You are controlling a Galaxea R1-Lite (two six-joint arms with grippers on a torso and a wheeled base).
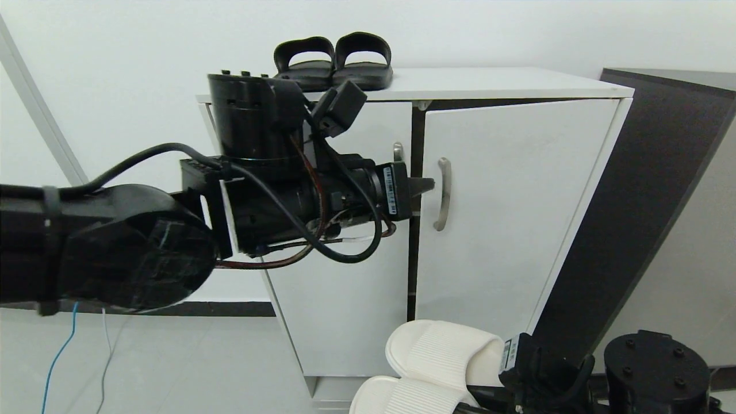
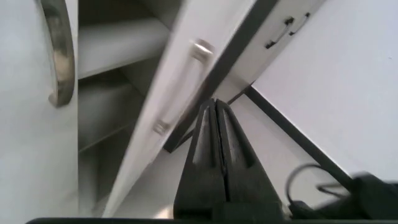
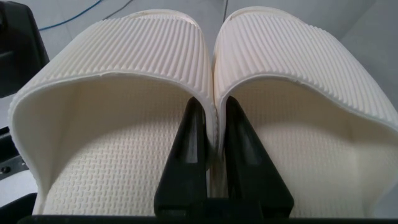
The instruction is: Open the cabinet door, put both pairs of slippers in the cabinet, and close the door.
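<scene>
A white two-door cabinet (image 1: 506, 86) stands ahead with a pair of black slippers (image 1: 333, 60) on its top. Its right door (image 1: 517, 218) hangs slightly ajar, leaving a dark gap beside the right handle (image 1: 441, 194). My left gripper (image 1: 426, 186) is shut with nothing in it, its tip at that gap just beside the handle. In the left wrist view the pressed-together fingers (image 2: 208, 143) point past a door handle (image 2: 180, 87) toward the floor and dark skirting outside the door. Low at the front, my right gripper (image 3: 214, 127) is shut on the pair of white slippers (image 3: 112, 93), pinching their inner walls together (image 1: 443, 351).
A dark grey panel (image 1: 632, 201) stands close against the cabinet's right side. The left door's handle (image 1: 398, 152) sits behind my left wrist. A blue wire (image 1: 57, 356) lies on the floor at the left, in front of the white wall.
</scene>
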